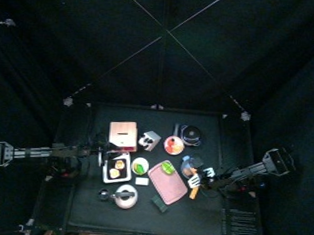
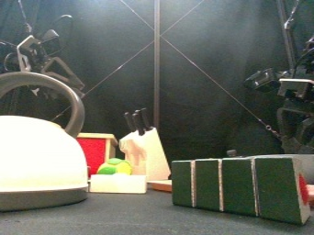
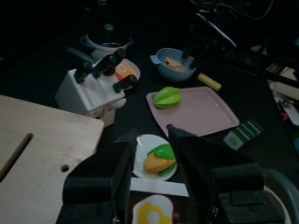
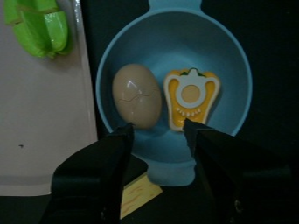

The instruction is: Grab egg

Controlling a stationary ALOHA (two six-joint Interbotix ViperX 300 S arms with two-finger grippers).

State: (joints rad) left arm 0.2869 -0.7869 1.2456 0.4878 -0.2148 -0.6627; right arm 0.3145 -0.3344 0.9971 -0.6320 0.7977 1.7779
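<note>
- Egg (image 4: 136, 94): pale tan, lying inside the blue bowl (image 4: 222, 52), on the bowl's floor just beside a yellow pepper slice (image 4: 187, 99); the two look close together, but whether they touch cannot be told.
- Blue bowl: round, with a short handle tab at its rim; in the top view it (image 1: 200, 174) sits near the right arm's end, beside the pink cutting board (image 1: 172, 188).
- Right gripper (image 4: 158, 131): held directly above the blue bowl, jaws parted with a clear gap between them, one black jaw over the bowl's rim below the egg and the other below the pepper slice; nothing is held.
- Green pepper piece (image 4: 42, 26): rests on the pink cutting board (image 4: 41, 114), outside the bowl and next to its rim.
- Left gripper (image 3: 163, 166): jaws apart and empty, pointed towards a small white plate (image 3: 140, 171) carrying green and orange play food (image 3: 160, 157), well apart from the blue bowl (image 3: 173, 61).
- White knife block (image 3: 93, 83): stands with black handles protruding, between the wooden board (image 3: 41, 140) and the blue bowl.
- White kettle (image 2: 37, 147): fills the near left of the front view, ahead of the knife block (image 2: 145, 147).
</note>
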